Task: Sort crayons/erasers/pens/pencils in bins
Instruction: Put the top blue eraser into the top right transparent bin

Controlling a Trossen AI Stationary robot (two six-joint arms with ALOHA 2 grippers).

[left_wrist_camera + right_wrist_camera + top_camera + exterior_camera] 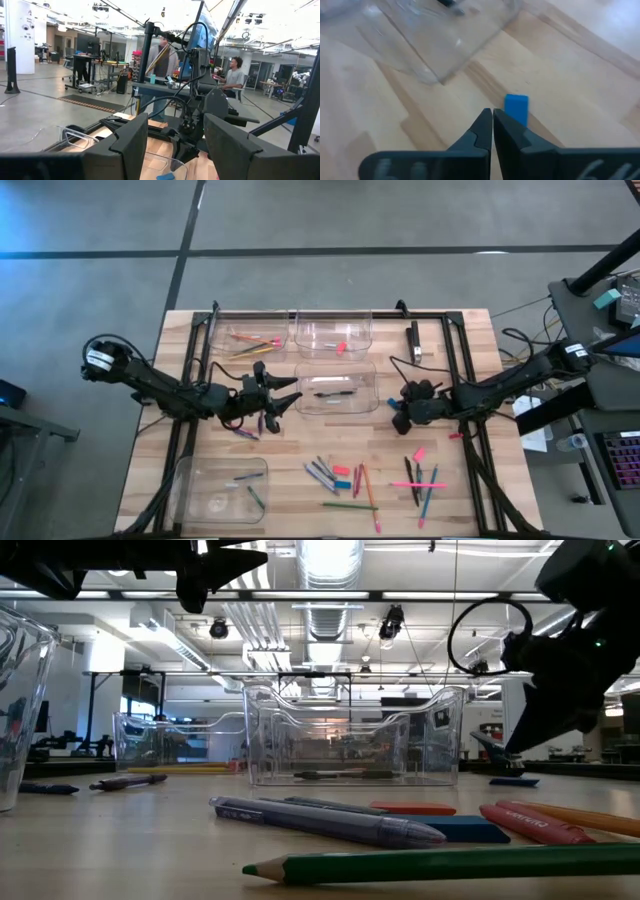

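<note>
Beside the middle bin (336, 387) on the desk (290, 455), the right gripper (493, 116) angles down, jaws shut and empty, just above a blue eraser (516, 107); the left gripper (285, 392) hovers with its jaws partly open.

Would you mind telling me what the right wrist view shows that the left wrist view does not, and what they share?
Only the right wrist view shows the right gripper up close, shut and empty, just above the table beside a blue eraser.

Only the left wrist view shows the left gripper, open and empty, raised, with people seated and standing in the room beyond.

Both share the right gripper, the blue eraser, a clear bin and wooden tabletop.
</note>
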